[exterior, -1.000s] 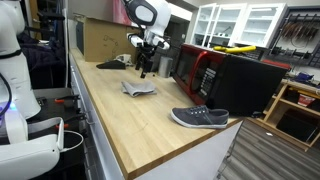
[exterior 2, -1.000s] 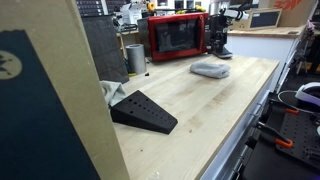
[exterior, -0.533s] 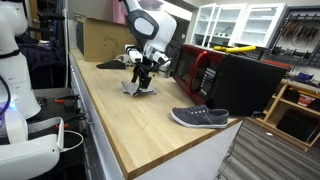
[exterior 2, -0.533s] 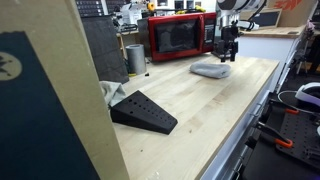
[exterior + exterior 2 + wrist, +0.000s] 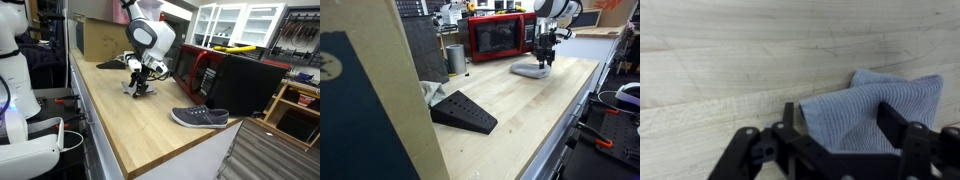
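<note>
One folded grey-blue cloth [image 5: 875, 110] lay flat on the wooden tabletop [image 5: 720, 60]. My tool [image 5: 840, 125] hung right over it, fingers [image 5: 790, 115] spread to either side of its nearer part and not clamped on anything, as far as the wrist view showed. In both exterior views the cloth sat not far from the red microwave [image 5: 498, 36], well apart from the grey shoe [image 5: 200, 118] and the black wedge [image 5: 463, 110]. I judged it light, soft and limp: it would sag and unfold when raised, and a single layer could slip free. It looked neither fragile nor slippery, though it might slide over the smooth wood if pushed sideways. The best hold, I reckoned, was across the thick folded middle, pressing down so that both fingers gathered several layers at once, not at a thin corner.
</note>
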{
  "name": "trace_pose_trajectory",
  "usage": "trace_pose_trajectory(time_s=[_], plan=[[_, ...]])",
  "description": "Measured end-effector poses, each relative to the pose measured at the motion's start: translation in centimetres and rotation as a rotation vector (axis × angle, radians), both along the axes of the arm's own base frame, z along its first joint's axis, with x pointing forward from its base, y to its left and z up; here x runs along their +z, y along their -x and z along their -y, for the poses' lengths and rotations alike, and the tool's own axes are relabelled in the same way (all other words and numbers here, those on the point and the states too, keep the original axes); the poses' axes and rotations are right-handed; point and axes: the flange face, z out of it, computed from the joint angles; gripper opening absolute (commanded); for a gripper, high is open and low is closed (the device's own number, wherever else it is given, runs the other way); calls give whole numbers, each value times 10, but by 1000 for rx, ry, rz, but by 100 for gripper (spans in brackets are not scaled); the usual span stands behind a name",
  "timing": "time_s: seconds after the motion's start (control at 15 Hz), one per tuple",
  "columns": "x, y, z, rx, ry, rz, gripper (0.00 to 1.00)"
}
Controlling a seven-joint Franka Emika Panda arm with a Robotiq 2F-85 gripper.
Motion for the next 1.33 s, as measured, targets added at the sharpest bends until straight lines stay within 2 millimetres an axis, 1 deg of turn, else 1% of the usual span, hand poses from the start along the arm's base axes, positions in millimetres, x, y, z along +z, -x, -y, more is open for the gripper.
trace_pose_trajectory(time_s=[0.27, 0.33, 0.47, 0.53, 0.8, 0.93, 1.0, 1.13, 1.33], plan=[[2, -3, 0, 11, -8, 16, 23], [3, -3, 1, 14, -7, 21, 14], [7, -5, 2, 28, -5, 33, 2], [9, -6, 2, 33, -2, 40, 0], [27, -14, 0, 44, 29, 106, 1], [40, -21, -8, 61, 48, 152, 1], [45, -25, -16, 75, 55, 173, 1], [54, -36, -37, 111, 68, 210, 1], [55, -46, -81, 169, 39, 222, 1]])
